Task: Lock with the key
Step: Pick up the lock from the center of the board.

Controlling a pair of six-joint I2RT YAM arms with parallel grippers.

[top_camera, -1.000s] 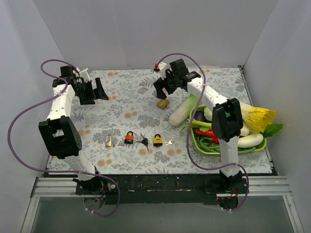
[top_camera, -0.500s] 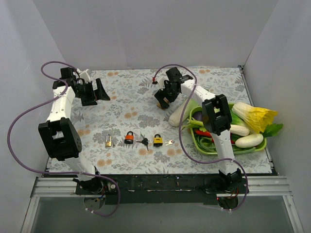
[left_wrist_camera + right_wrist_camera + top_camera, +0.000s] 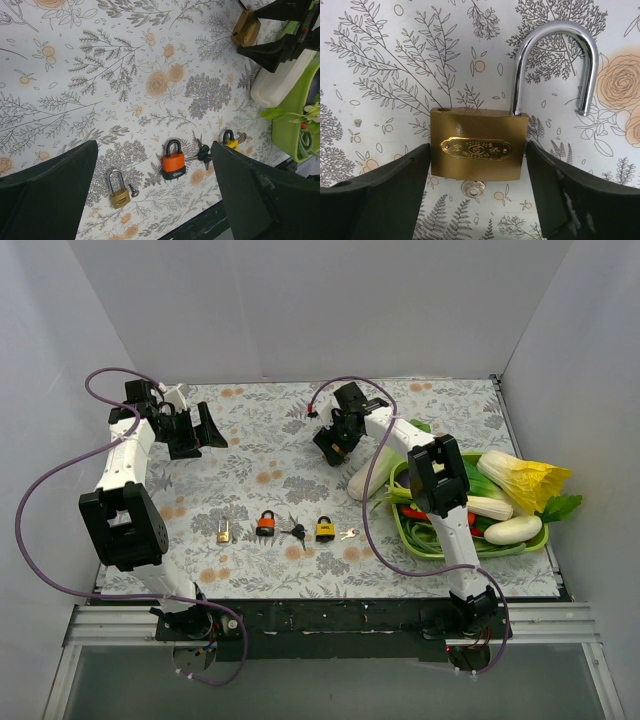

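Observation:
A large brass padlock (image 3: 477, 150) lies flat on the floral cloth with its steel shackle (image 3: 555, 55) swung open. A silver key (image 3: 473, 189) sticks out of the bottom of its body. My right gripper (image 3: 477, 146) is open and straddles the padlock's body, with one finger close against each side; I cannot tell if they touch. The left wrist view shows the same padlock (image 3: 245, 29) between those fingers. From above, the right gripper (image 3: 333, 443) covers it. My left gripper (image 3: 195, 428) stands open at the far left, holding nothing.
In a row near the front lie a small brass padlock (image 3: 224, 532), an orange padlock (image 3: 266, 524), black keys (image 3: 296, 532), a yellow padlock (image 3: 325, 530) and a silver key (image 3: 348, 534). A white radish (image 3: 368, 475) and a green tray (image 3: 400, 532) of vegetables lie at the right.
My right gripper has dropped down and forward over the large brass padlock, which lay uncovered just in front of it before. Its jaws have narrowed slightly. The left arm has not moved.

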